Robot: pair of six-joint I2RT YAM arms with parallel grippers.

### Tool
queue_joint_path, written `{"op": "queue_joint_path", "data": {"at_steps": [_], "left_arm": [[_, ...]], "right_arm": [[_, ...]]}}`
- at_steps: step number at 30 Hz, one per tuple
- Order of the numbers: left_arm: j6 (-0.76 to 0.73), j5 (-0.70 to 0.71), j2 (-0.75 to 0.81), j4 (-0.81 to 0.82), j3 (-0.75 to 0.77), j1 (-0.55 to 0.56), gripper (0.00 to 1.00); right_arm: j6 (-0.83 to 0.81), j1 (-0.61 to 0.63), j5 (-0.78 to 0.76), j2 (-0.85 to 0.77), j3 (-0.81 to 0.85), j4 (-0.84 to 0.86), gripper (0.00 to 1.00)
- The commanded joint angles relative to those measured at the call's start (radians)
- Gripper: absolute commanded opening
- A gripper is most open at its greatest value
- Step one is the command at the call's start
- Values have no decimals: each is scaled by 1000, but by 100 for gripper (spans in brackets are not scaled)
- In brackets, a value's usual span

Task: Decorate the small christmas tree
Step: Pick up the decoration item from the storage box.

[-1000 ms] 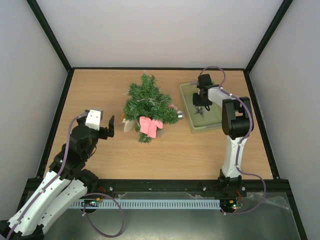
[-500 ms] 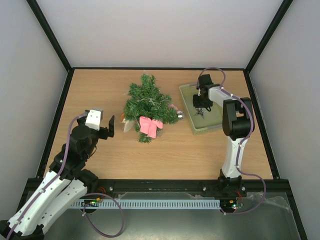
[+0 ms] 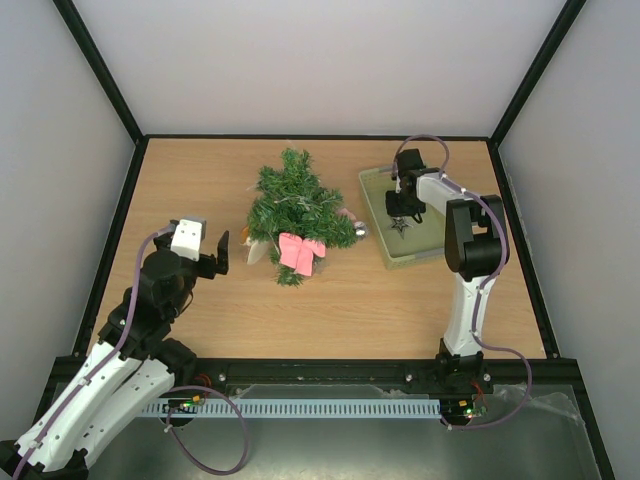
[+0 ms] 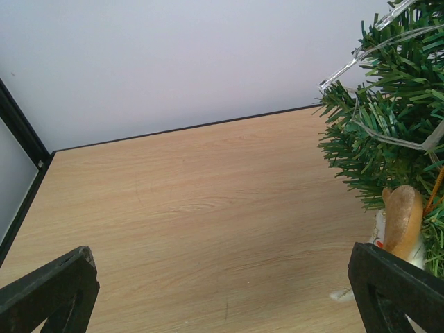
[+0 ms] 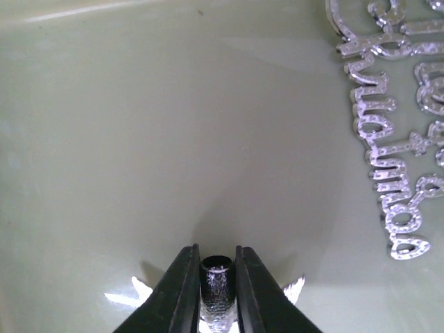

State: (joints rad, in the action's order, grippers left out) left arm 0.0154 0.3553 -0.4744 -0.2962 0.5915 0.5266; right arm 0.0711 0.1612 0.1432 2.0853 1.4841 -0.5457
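The small christmas tree (image 3: 297,205) lies on the wooden table with a pink bow (image 3: 300,250) at its near end; its branches (image 4: 388,111) fill the right edge of the left wrist view. My right gripper (image 3: 402,212) reaches down into the pale green basket (image 3: 375,180). It (image 5: 217,277) is shut on the glittery tube of a silver star ornament (image 5: 217,295), whose points stick out on both sides. My left gripper (image 3: 213,252) hovers left of the tree, open and holding nothing (image 4: 222,305).
A silver script ornament (image 5: 395,139) lies on the basket floor to the right of the star. A beige figure ornament (image 4: 402,218) hangs at the tree's left side, and a silver bauble (image 3: 361,230) rests by its right side. Black frame rails border the table.
My right gripper has shifted slightly inside the basket and its jaws have narrowed onto the star's tube. The left arm has not moved.
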Motion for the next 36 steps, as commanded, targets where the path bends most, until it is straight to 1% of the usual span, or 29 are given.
{"op": "queue_joint_path", "data": {"at_steps": [1, 3, 5, 9, 12, 17, 21, 23, 27, 29, 31, 32, 34, 36], "left_arm": [[12, 18, -2, 32, -3, -5, 100], [12, 44, -8, 32, 1, -5, 100], [-3, 39, -12, 22, 11, -6, 100], [-23, -55, -6, 6, 47, -6, 99], [-5, -142, -4, -8, 102, -6, 96], [52, -267, -57, -43, 260, -5, 86], [126, -331, -107, -33, 378, -5, 74], [173, -374, -154, -30, 452, -4, 68], [247, -480, -281, -36, 594, -2, 62], [268, -516, -338, -33, 654, 9, 58], [272, -514, -381, -13, 693, 51, 55], [267, -489, -400, -4, 710, 90, 55], [244, -411, -453, 7, 752, 189, 54], [206, -319, -519, -1, 827, 302, 54]], "right_arm": [[-3, -3, -42, -33, 7, -22, 10], [10, -2, -58, -59, -4, -9, 8], [29, -1, -72, -89, -10, -7, 6], [65, 16, -102, -173, -30, -19, 6], [93, 38, -127, -249, -31, -48, 6], [140, 83, -138, -417, -19, -104, 6], [159, 126, -126, -553, -4, -126, 6], [171, 142, -109, -621, -5, -124, 6], [187, 184, -36, -754, -23, -90, 6], [206, 203, 7, -823, -46, -61, 6], [219, 214, 58, -876, -59, -44, 6], [229, 217, 72, -900, -65, -38, 6], [247, 218, 115, -949, -81, -15, 6], [272, 219, 153, -998, -105, 19, 6]]}}
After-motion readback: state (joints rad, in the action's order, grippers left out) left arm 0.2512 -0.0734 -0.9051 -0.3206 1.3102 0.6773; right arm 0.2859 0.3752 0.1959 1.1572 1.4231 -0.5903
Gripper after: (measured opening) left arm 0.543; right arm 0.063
